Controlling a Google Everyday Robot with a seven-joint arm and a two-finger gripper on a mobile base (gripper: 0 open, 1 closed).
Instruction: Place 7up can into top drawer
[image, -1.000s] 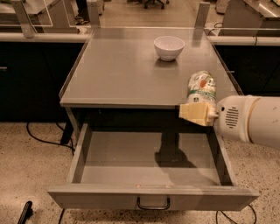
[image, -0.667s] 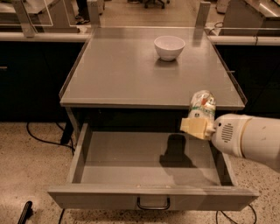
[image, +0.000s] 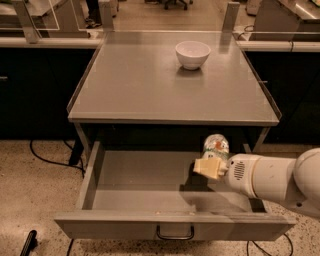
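The 7up can, white and green with red marks, is held in my gripper. It stands upright above the floor of the open top drawer, at the drawer's right side. The gripper's tan fingers are shut on the can's lower part. My white arm comes in from the right, over the drawer's right wall. The drawer's front panel with its dark loop handle is at the bottom of the view. The can's base is hidden behind the fingers.
A white bowl sits at the back of the grey tabletop. The tabletop's front edge overhangs the rear of the drawer. Dark cabinets flank the table. Cables lie on the speckled floor at the left.
My gripper has carried the can down from beside the tabletop's right front edge into the drawer, and a little to the left.
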